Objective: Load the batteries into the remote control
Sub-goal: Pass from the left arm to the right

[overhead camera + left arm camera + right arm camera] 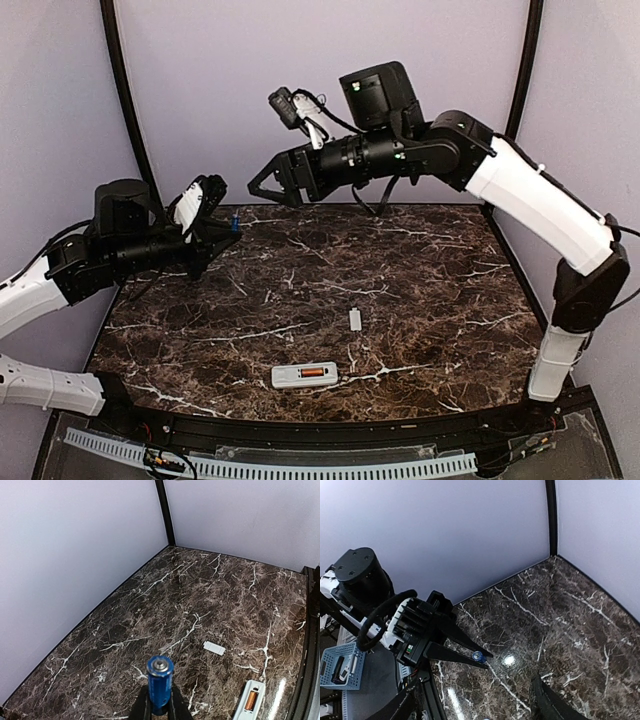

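Observation:
My left gripper [228,226] is raised over the table's left side and is shut on the blue battery [234,222]. In the left wrist view the blue battery [160,682] stands up between the fingertips [141,706], its metal end toward the camera. The white remote control [304,375] lies back-up near the front edge, its compartment open with the orange-red battery [314,374] in it. It also shows in the left wrist view [248,706]. My right gripper [272,197] is open and empty, high near the back wall; its view shows the left gripper with the blue battery [479,656].
A small white battery cover [354,319] lies loose on the dark marble table [420,270], behind the remote; it also shows in the left wrist view [214,648]. Lilac walls close the back and sides. A blue basket [340,667] sits off the table's front edge.

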